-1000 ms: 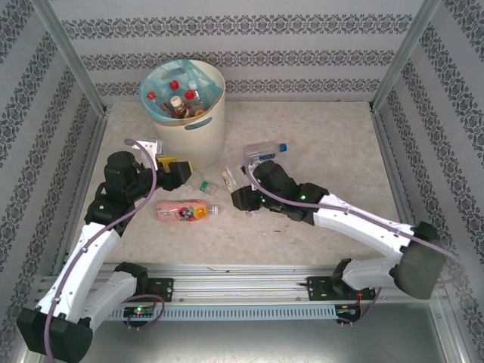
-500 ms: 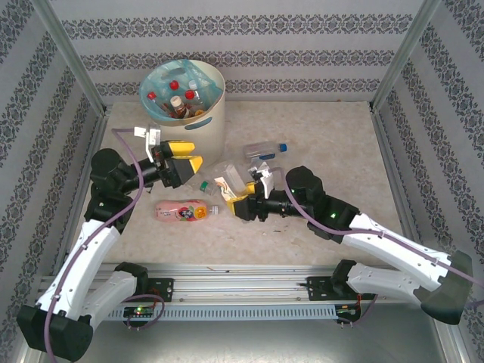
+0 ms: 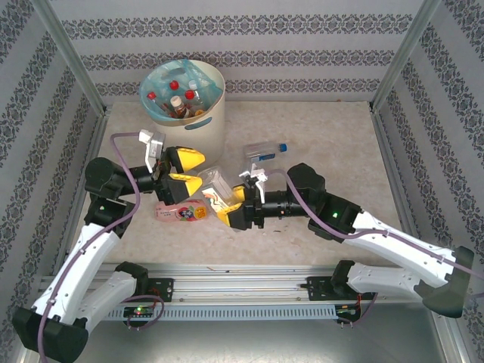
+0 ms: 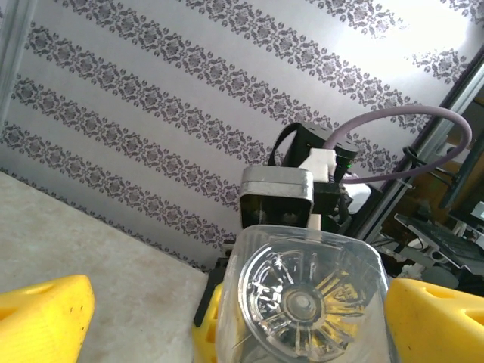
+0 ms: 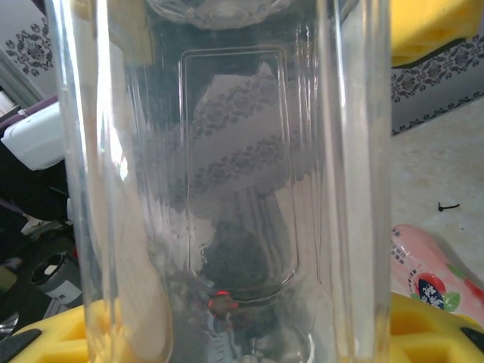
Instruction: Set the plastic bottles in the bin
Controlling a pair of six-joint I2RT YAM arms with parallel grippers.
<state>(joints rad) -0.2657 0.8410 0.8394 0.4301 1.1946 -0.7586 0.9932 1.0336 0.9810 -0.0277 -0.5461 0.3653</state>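
Step in hand looks like handover. Right gripper (image 3: 229,206) pinching clear bottle (image 3: 213,184) by its body, holding it mid-table with base pointing left at left gripper (image 3: 186,172). Left fingers spread, flanking bottle base; contact not evident. Bin (image 3: 208,134) standing far left, several bottles inside. Pink bottle (image 3: 180,212) lying on table just near of grippers, blue-capped bottle (image 3: 265,150) lying farther right. Next move, my read: left closing on base, right releasing, left carrying to bin.
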